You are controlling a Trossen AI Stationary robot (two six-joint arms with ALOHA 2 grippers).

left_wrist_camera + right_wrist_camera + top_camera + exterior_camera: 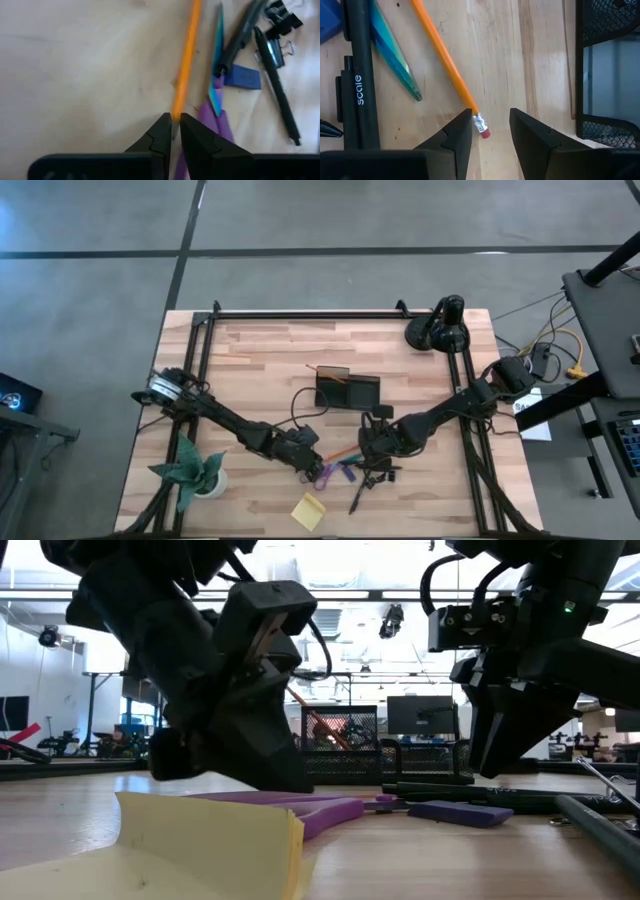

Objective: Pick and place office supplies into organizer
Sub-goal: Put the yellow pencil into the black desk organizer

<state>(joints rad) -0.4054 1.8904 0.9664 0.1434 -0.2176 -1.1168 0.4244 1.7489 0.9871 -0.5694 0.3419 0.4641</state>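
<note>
An orange pencil (342, 451) lies on the wood between my two grippers. My left gripper (175, 120) is shut on its end. My right gripper (490, 117) is open, with the pencil's eraser end (482, 131) between its fingers; I cannot tell whether they touch it. Purple-handled scissors (330, 473), a black pen (277, 85), black clips (282, 17) and a small purple-blue piece (242, 77) lie beside the pencil. The yellow sticky-note pad (308, 510) lies flat near the table's near edge. The organizer (348, 390), a dark mesh tray, stands behind them. My left gripper pinches the orange pencil at the end away from the eraser (176, 107), between its two fingertips, which point down along the pencil's line. The rest of the pencil runs forward from the fingers, low over the wood; I cannot tell whether it is lifted.
A black lamp (440, 328) stands at the far right corner and a green paper plant (190, 470) at the near left. One orange pencil (325, 372) sticks out of the organizer. Black frame rails run along the table's left, right and far sides. Bare wood lies left of the organizer.
</note>
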